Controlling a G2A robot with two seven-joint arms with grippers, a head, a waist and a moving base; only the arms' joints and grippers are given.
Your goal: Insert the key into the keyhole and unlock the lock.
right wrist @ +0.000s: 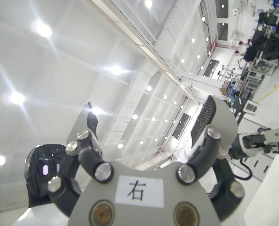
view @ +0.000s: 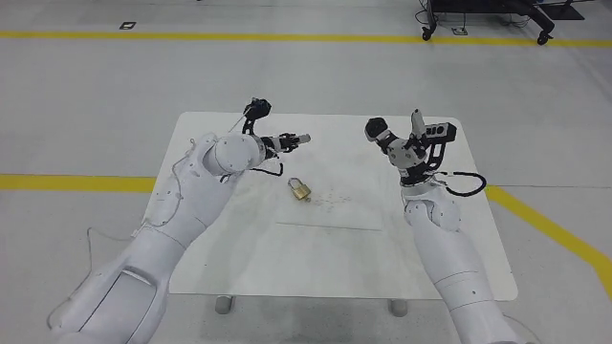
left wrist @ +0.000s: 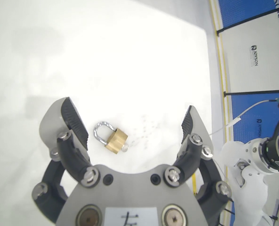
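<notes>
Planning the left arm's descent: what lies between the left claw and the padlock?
Nothing does. The left wrist view shows only bare white table between the open left claw and the padlock.

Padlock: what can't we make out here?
- Left wrist view: silvery bit at the padlock base, too small to call a key.
- Top view: padlock's keyhole too small to see.
- Either view: shackle latched or released, too small to tell.
</notes>
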